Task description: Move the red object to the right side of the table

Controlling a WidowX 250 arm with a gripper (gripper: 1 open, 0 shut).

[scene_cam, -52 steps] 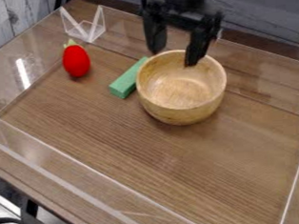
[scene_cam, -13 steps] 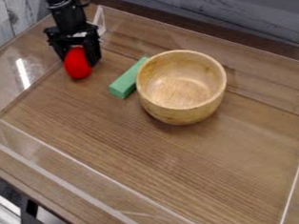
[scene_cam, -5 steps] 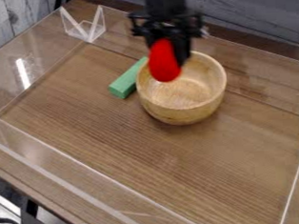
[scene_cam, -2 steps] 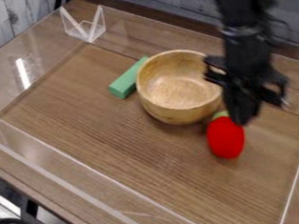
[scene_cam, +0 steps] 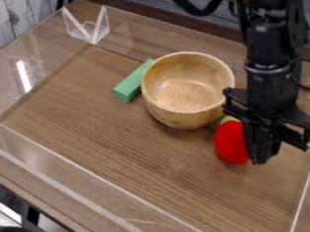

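The red object [scene_cam: 230, 143], a small matte strawberry toy, sits low on the right part of the brown wood-grain table [scene_cam: 108, 165], just right of the wooden bowl. My black gripper [scene_cam: 264, 151] points down right beside it. Its fingers [scene_cam: 258, 139] cover the toy's right side and look shut. The toy's left half shows past the fingers. I cannot see whether it is pinched or only touching them.
A round wooden bowl [scene_cam: 185, 114] stands mid-table, close to the left of the toy. A flat green block [scene_cam: 132, 82] lies at the bowl's left. Low clear acrylic walls [scene_cam: 308, 193] edge the table, the right wall near the gripper. A clear stand [scene_cam: 86, 25] sits back left.
The gripper carried the red object from the far left, over the bowl, to the right of the bowl. It has since sunk lower beside the toy, which stays in place.
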